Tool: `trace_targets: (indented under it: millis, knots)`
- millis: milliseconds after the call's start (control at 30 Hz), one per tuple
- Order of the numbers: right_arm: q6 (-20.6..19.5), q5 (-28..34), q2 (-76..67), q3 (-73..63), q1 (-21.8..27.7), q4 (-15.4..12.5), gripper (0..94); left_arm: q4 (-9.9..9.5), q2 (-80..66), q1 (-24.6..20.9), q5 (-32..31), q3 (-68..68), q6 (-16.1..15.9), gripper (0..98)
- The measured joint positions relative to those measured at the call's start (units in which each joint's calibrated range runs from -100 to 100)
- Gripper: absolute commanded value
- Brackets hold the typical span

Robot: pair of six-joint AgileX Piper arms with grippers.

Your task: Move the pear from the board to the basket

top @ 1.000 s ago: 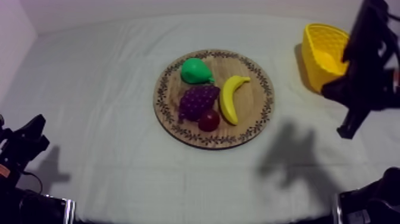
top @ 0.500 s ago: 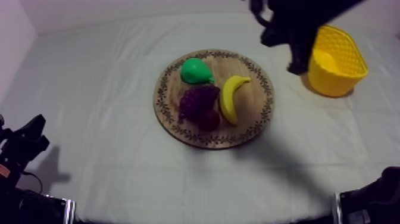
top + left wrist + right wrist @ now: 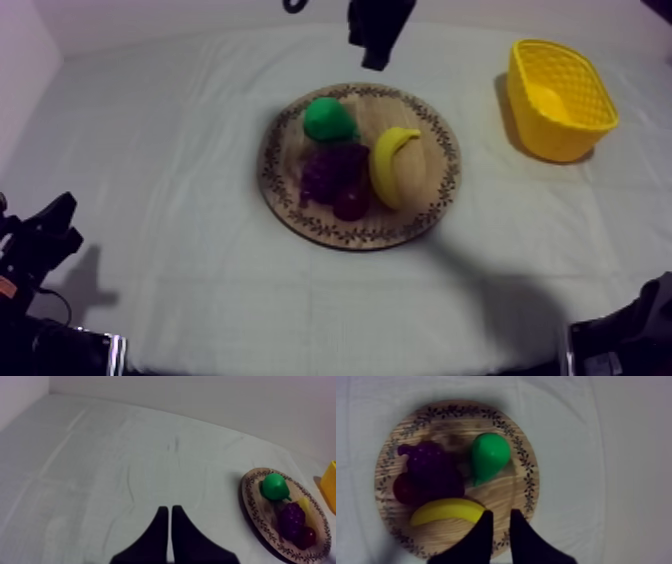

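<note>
Right end effector [image 3: 501, 515] hangs spread and empty over your wooden board [image 3: 503, 490], pear [image 3: 490, 456] just ahead, banana [image 3: 446, 512] alongside.

Dim even light; a soft broad shadow [image 3: 520, 305] covers the wooden board [image 3: 425, 150] and cloth [image 3: 470, 265] beside it

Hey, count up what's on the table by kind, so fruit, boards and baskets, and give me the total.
4 toy fruit: pear, banana, bunch of grapes, small red fruit
1 wooden board
1 yellow basket
Total: 6
</note>
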Motion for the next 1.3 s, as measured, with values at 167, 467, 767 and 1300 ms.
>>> trace_targets:
  millis: [167, 467, 767, 1300]
  knots:
    - [0.2, 0.1, 4.9, -3.6, 0.3, 1.5, 45.2, 0.0, 0.0, 0.0, 0.0, 0.0, 0.0, 0.1]
    - [-1.1, -0.5, 6.3, -4.3, -0.1, 3.0, 67.1, 0.0, 0.0, 0.0, 0.0, 0.0, 0.0, 0.1]
    - [-2.5, -1.2, 9.9, -5.5, -0.6, 3.8, 73.3, 0.0, 0.0, 0.0, 0.0, 0.0, 0.0, 0.1]
    - [-5.1, -2.1, 28.0, -14.0, -1.0, 2.0, 72.9, 0.0, 0.0, 0.0, 0.0, 0.0, 0.0, 0.1]
